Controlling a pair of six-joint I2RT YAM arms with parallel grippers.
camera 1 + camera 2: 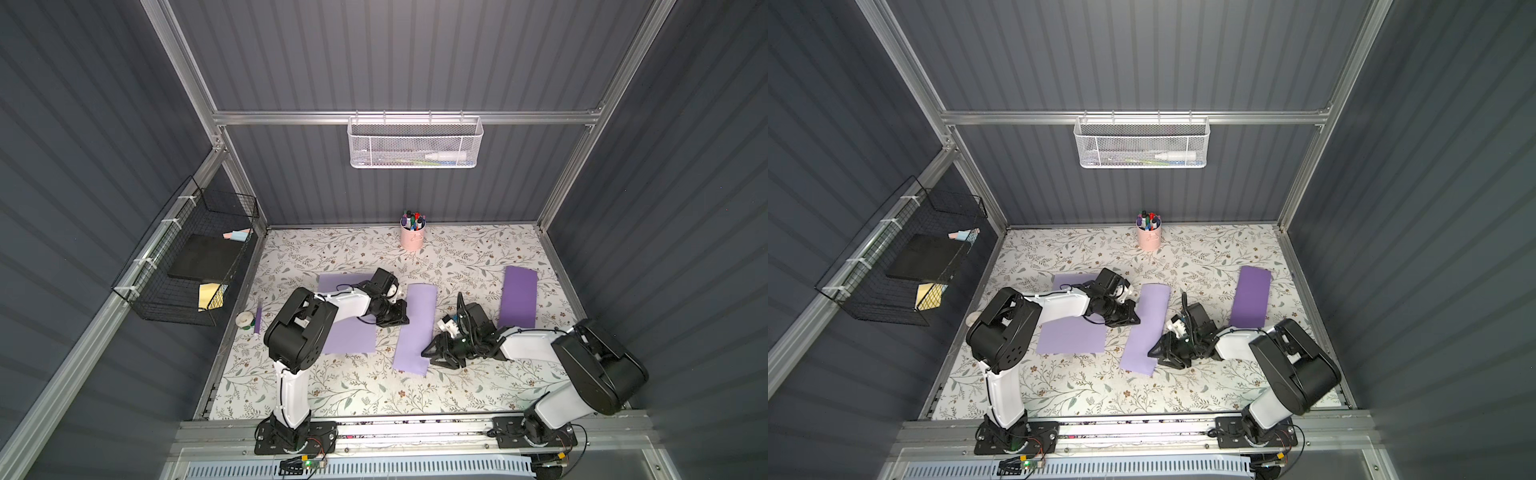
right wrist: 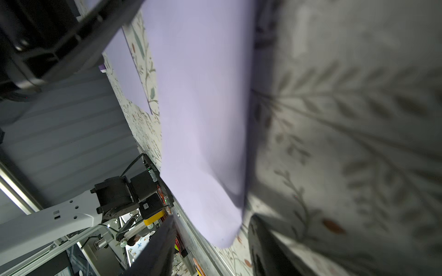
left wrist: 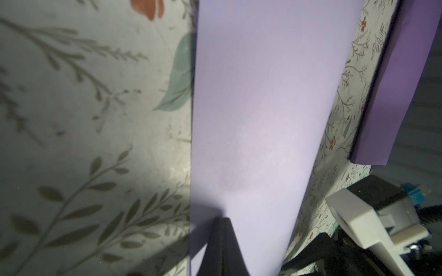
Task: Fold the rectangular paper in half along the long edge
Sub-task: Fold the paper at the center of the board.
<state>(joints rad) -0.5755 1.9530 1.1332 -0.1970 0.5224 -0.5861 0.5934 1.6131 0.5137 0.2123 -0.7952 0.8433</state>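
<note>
Two pale purple papers (image 1: 415, 328), one dark purple paper (image 1: 518, 297), one marker cup (image 1: 412, 239).

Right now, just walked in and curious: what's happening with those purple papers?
Two arms are working the middle lilac sheet, already folded into a long strip. The left gripper is shut at the middle of its left edge; the right gripper stands open at the near end, holding nothing. A flat sheet and a darker folded strip lie either side.
</note>
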